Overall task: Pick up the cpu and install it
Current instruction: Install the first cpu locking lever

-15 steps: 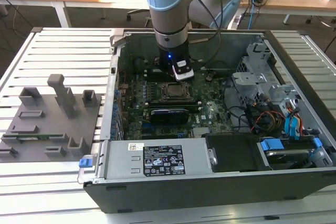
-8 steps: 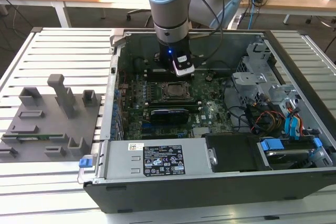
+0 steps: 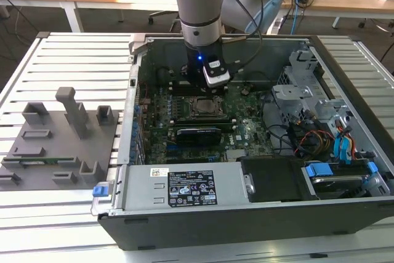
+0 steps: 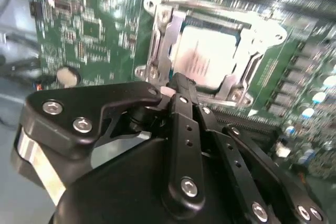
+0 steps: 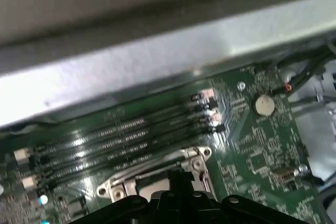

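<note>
The cpu already sits in the socket frame on the motherboard, and the gripper, closed and empty just above it, seems at the seating step, which demands gentle, square contact.

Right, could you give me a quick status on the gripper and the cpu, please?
Gripper over the socket frame, empty. Cpu lies in the socket, silver top showing. Nothing between them.

End effector hides cpu edge
</note>
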Controlling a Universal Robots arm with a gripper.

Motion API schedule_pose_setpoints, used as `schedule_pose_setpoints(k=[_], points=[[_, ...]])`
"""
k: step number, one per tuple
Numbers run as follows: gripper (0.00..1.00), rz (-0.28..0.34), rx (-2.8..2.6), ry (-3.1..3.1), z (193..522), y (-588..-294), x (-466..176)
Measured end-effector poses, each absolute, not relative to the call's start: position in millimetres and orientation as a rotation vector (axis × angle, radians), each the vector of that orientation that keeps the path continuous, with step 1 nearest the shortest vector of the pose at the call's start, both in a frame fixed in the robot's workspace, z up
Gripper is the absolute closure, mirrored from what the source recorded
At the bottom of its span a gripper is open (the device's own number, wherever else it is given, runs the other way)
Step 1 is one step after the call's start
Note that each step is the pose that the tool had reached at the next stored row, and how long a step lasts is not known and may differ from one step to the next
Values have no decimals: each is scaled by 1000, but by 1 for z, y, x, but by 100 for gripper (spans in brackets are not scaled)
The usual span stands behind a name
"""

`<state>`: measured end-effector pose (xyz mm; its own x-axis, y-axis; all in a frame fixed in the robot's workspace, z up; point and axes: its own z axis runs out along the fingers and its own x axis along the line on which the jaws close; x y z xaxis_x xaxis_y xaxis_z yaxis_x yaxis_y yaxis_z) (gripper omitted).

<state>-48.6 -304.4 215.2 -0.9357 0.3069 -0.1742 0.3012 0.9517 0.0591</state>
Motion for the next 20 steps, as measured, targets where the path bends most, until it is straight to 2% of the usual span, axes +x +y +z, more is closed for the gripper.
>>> schedule_pose_setpoints(k=[2, 8, 18, 20], points=[[89, -6, 457, 2931, 215, -305, -48], [89, -24, 464, 3009, 215, -305, -44], [89, -19, 281, 3035, 214, -305, -43], [89, -37, 248, 3041, 214, -305, -43]])
